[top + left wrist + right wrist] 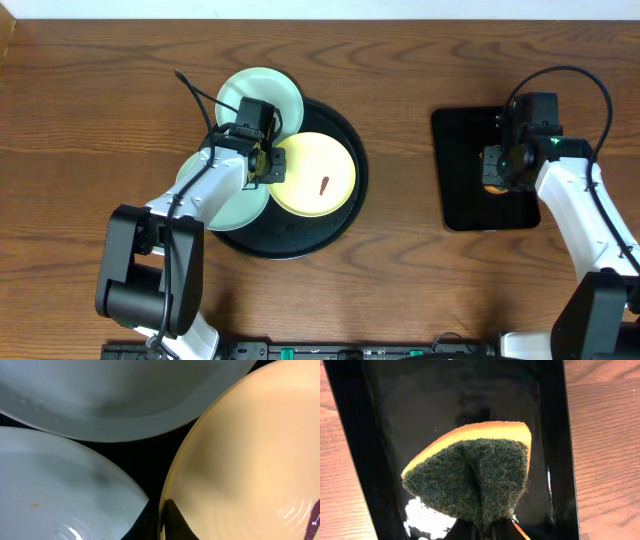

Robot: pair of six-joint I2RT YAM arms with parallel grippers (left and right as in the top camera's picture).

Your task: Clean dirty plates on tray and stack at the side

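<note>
The pale yellow round plate (325,165) lay on the right half of the large round glossy black tray (300,240), a short reddish-brown smear (324,185) right of its centre. The tray sat left of the worktop's middle, nearer the far edge than the near one. One pale mint-green round plate (262,92) rested on the tray's far rim, reaching past it towards the far edge. A second mint-green plate (240,208) lay at the tray's left side, largely covered by the left arm. In the left wrist view all three plates sat close together, with narrow strips of black tray between them.

The left gripper (268,165) was at the yellow plate's left rim. Its dark fingers (176,522) stood on either side of that rim and appeared clenched on it.

Towards the right edge of the brown wooden table (400,290) sat a smaller black rectangular tray (460,200). The right gripper (497,172) hung above it, its fingers pinching a sponge (475,470) with a dark green scouring face and an orange-yellow back, creased where it was gripped. A white patch (427,520) showed on the rectangular tray below the sponge.
</note>
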